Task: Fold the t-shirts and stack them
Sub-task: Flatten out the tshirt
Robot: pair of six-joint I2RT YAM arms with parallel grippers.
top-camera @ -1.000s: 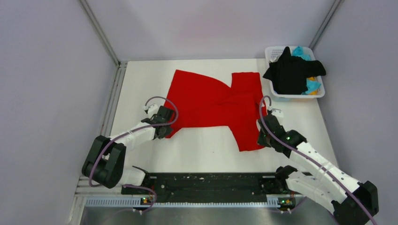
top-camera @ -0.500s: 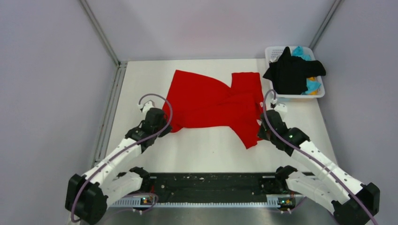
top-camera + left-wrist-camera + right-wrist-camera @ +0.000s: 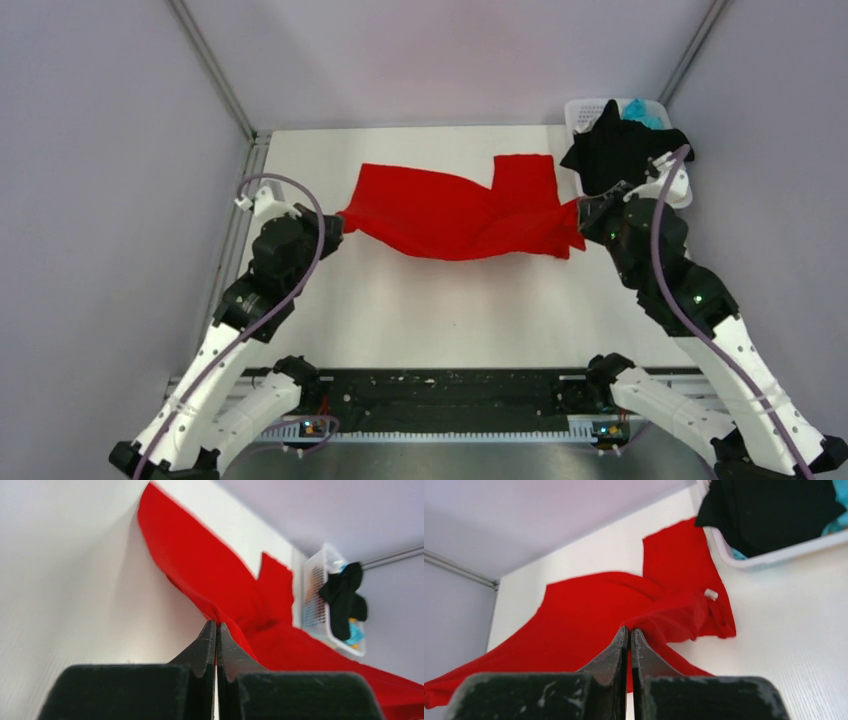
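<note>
Red t-shirt [image 3: 450, 215] spanned between both arms. The left end effector [image 3: 335, 228] pinches its left edge and the right end effector [image 3: 583, 222] its right edge, each with fingers pressed together on the cloth. The near part sags clear of the tabletop [image 3: 450, 310]; the far part rests on it. A black t-shirt [image 3: 620, 150] drapes over the white basket [image 3: 577, 107] at the far right corner, with cyan cloth [image 3: 640, 108] behind it.

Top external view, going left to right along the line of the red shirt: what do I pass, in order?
left gripper → red t-shirt → right gripper. The black t-shirt and the basket overlap the right arm sideways, so they are left out.
</note>
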